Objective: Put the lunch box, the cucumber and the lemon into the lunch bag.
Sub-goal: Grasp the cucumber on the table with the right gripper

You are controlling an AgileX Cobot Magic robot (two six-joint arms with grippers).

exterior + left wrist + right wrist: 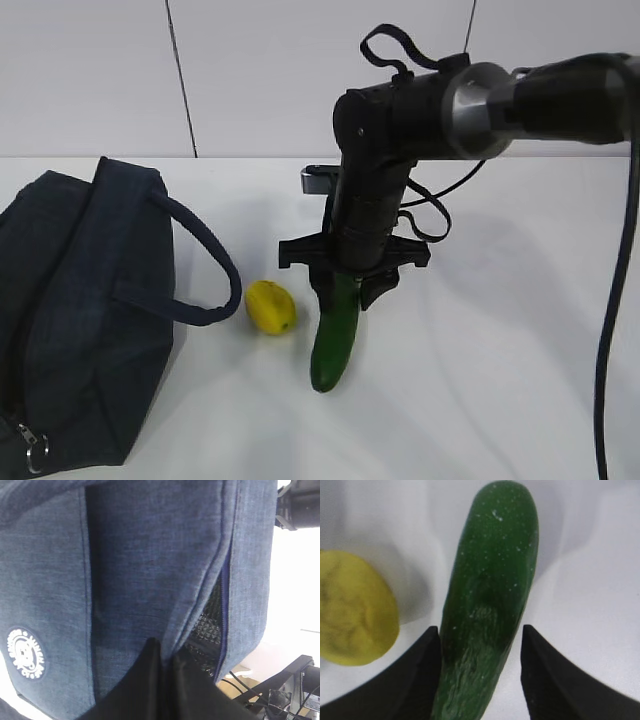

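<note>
Nearest the exterior camera we record the bag [85,320], a dark navy fabric one lying at the left edge of the white counter [500,330], with a silver zipper pull [32,447] at its lower corner and one padded loop handle [205,265] arching toward the middle. Just beside that handle, apart from it, we note the lemon [271,306] resting on the counter. Close to the lemon's right, not touching it in the exterior view, lies the cucumber [333,340], its free end pointing toward the camera. We find the right gripper [348,275] lowered from above over the cucumber's far end; in the right wrist view its two black fingers [415,680] stand on either side of the cucumber [490,605], the left one touching its skin and the right one showing a sliver of gap, so we judge the jaws half spread and bracketing the cucumber; whether it is truly clamped we cannot tell. The lemon [352,610] shows at the left of that view. In the left wrist view we see the left gripper [165,680] with its dark fingers pressed together against the bag [150,555], at the edge of the parted zipper seam where black mesh [207,630] shows. A round white logo patch [25,652] sits low on the fabric. We cannot locate the lunch box in any view.
</note>
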